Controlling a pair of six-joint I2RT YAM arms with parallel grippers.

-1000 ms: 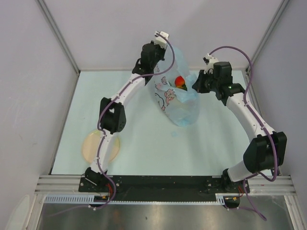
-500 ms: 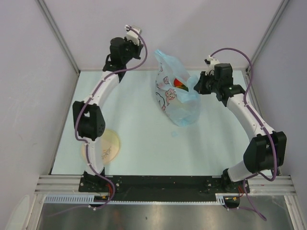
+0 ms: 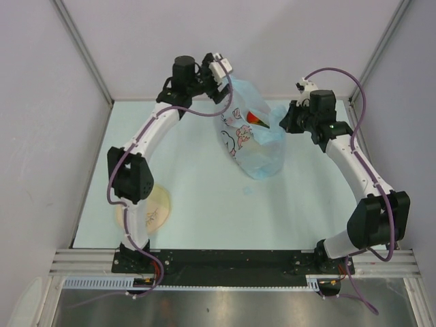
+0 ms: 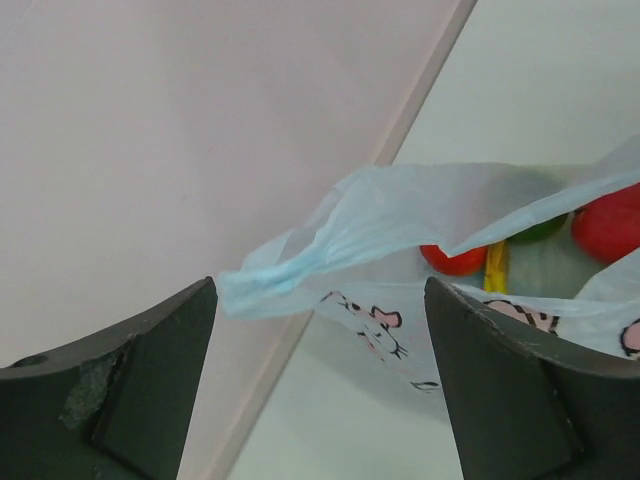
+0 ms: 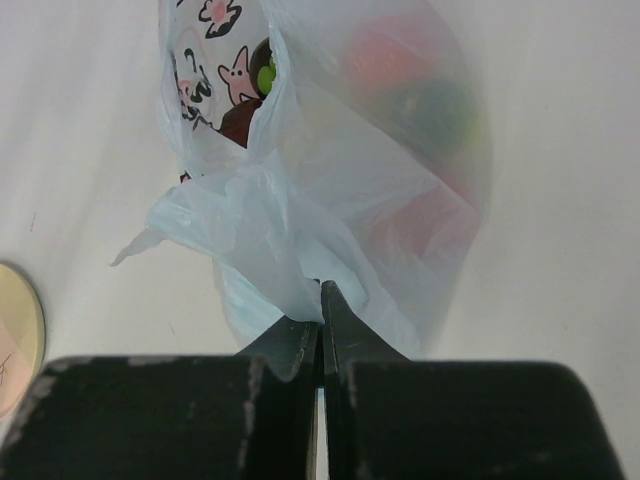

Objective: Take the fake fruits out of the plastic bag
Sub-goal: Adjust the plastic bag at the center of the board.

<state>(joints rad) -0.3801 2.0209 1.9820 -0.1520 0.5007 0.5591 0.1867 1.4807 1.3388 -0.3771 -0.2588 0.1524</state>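
The plastic bag [image 3: 253, 139] stands on the table with its mouth up. My right gripper [image 5: 321, 290] is shut on the plastic bag's [image 5: 300, 220] right rim, seen from above as the right gripper [image 3: 281, 122]. My left gripper [image 4: 320, 292] is open, and the bag's left handle tip [image 4: 262, 283] hangs free between its fingers. From above, the left gripper [image 3: 223, 87] sits at the bag's upper left. The fake fruits lie inside the bag: a red one [image 4: 455, 260], a yellow banana [image 4: 495, 268], a red apple [image 4: 610, 225] and a green one [image 4: 540, 228]. From above, one red-orange fruit [image 3: 257, 117] shows in the mouth.
A round beige plate [image 3: 158, 208] lies at the near left of the table, partly behind the left arm. Grey walls close in the back and both sides, and the back wall's foot [image 4: 400, 130] runs just behind the bag.
The left gripper left the bag's top, swung out to the left, then came back to the bag's left handle with its jaws now open. The right gripper kept its hold.
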